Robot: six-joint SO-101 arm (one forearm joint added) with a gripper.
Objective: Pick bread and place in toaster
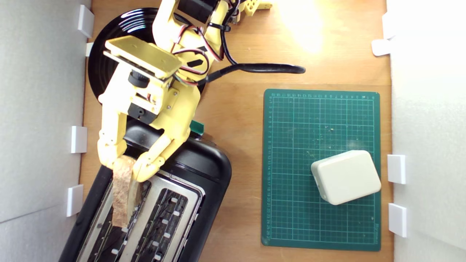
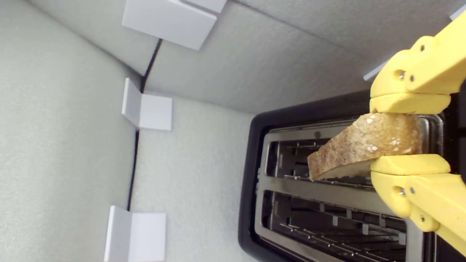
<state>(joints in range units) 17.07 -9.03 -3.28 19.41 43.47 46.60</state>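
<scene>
Hand [image 1: 126, 168] of mine pinches the bread [image 1: 123, 193] by one end, both fingers pressed on its faces, holding it over the toaster [image 1: 204, 174] slot nearest the exterior view's left. So the pick is done, I judge; lowering and letting go are left. Whether the slice's far end already dips into the slot I cannot tell. My arm covers the toaster's near end and most of the lever knob [image 1: 197, 127], and the frame cuts off its far end.

one bread slice [image 1: 123, 193], one toaster [image 1: 204, 171], one black plate [image 1: 109, 54], one green mat [image 1: 291, 167], one cream box [image 1: 346, 177]
</scene>
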